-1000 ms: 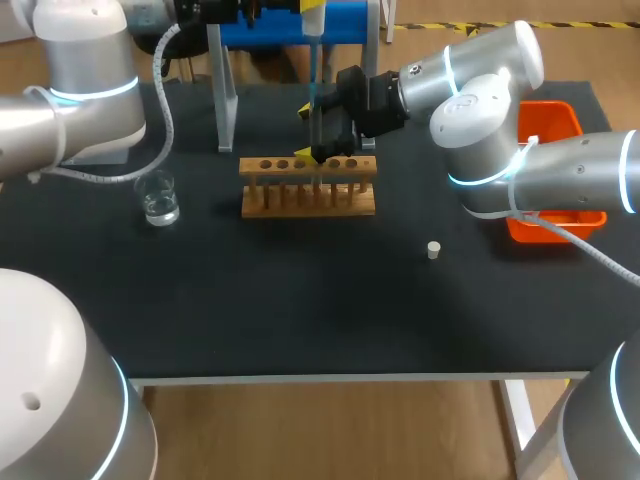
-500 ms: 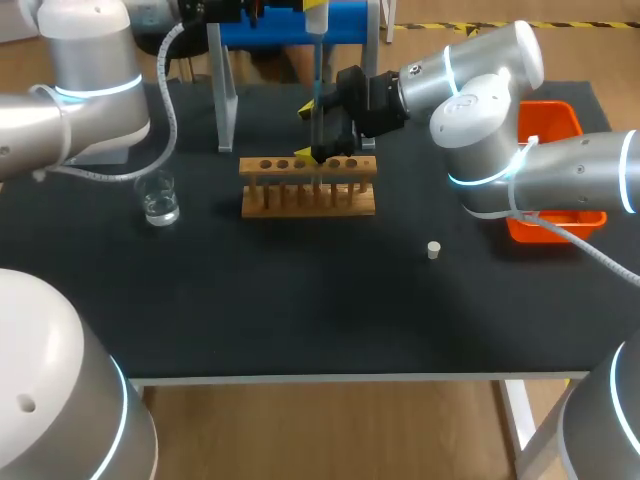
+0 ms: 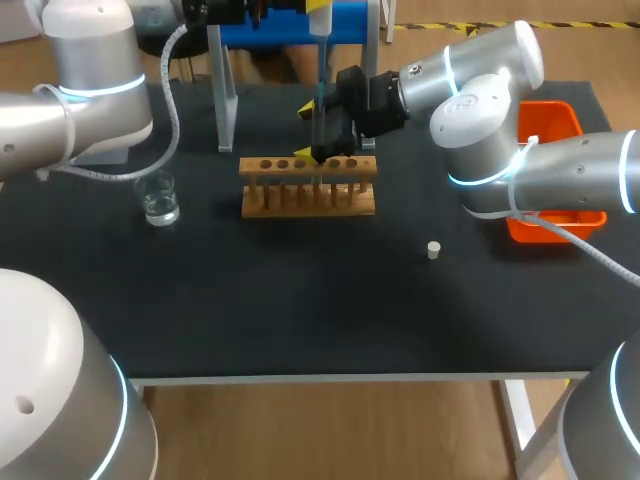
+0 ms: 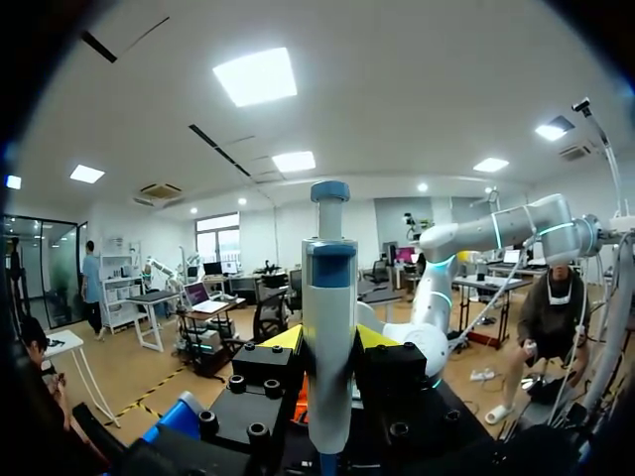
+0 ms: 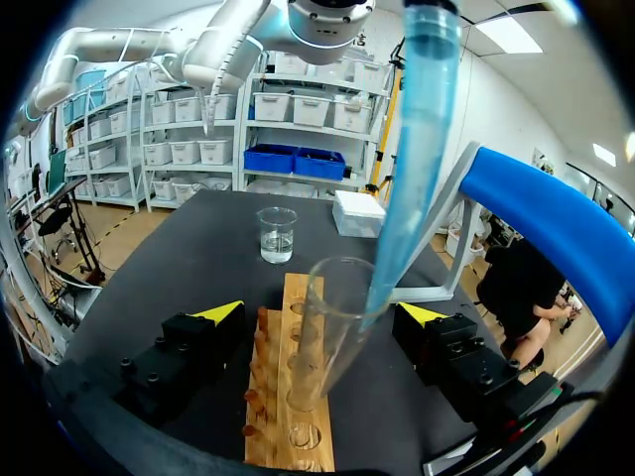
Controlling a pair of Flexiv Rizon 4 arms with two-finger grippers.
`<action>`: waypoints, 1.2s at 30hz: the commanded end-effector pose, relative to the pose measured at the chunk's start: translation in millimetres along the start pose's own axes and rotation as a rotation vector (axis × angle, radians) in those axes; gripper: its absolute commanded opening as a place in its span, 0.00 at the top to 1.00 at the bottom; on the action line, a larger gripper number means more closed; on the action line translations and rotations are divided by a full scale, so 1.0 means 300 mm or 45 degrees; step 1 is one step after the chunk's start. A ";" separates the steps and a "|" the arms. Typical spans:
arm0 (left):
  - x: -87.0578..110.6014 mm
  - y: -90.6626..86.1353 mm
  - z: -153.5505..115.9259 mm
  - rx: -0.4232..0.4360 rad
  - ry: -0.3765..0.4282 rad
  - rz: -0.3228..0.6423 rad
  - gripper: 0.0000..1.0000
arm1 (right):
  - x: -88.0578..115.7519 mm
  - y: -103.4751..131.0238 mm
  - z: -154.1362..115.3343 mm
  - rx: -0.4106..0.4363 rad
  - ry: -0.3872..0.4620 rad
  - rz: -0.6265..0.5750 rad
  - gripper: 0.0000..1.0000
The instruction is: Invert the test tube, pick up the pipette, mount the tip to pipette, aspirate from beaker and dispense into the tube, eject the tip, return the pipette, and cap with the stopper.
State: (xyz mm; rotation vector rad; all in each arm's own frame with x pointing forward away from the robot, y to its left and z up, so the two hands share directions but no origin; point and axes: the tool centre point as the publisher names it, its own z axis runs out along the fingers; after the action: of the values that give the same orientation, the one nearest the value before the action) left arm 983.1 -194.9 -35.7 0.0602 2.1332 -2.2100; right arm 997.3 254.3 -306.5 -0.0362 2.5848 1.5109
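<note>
Left gripper (image 4: 327, 340) clamped on pipette (image 4: 329, 297). Blue tip (image 5: 412, 149) enters mouth of test tube (image 5: 319, 342) in rack (image 3: 308, 188). Right gripper (image 5: 319, 311) fingers spread, astride test tube, not touching.

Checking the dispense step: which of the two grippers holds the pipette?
The left gripper, shut on the pipette; the right gripper merely stands open around the test tube.

Tube, rack, tip.
Test tube (image 5: 322, 327) stands in rack (image 5: 288, 436) between fingers of right gripper (image 5: 319, 312); pipette tip (image 5: 412, 149) at its mouth; beaker (image 5: 276, 235) ahead, beyond rack.
</note>
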 end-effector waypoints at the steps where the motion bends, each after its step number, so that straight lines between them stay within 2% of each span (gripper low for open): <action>1: 0.006 0.000 -0.005 0.003 0.007 0.001 1.00 | 0.000 0.001 -0.001 0.002 0.000 0.000 0.00; 19: 0.043 0.001 -0.020 -0.022 -0.015 -0.005 1.00 | 0.000 0.001 -0.001 0.002 0.000 0.000 0.00; 36: 0.028 0.020 -0.024 -0.010 -0.016 0.012 1.00 | 0.000 0.001 -0.001 0.002 0.000 0.000 0.00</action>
State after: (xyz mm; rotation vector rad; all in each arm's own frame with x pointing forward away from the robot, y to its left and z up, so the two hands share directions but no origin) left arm 972.7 -187.4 -41.0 0.0489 2.1320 -2.1856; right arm 997.3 254.3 -306.5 -0.0362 2.5848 1.5109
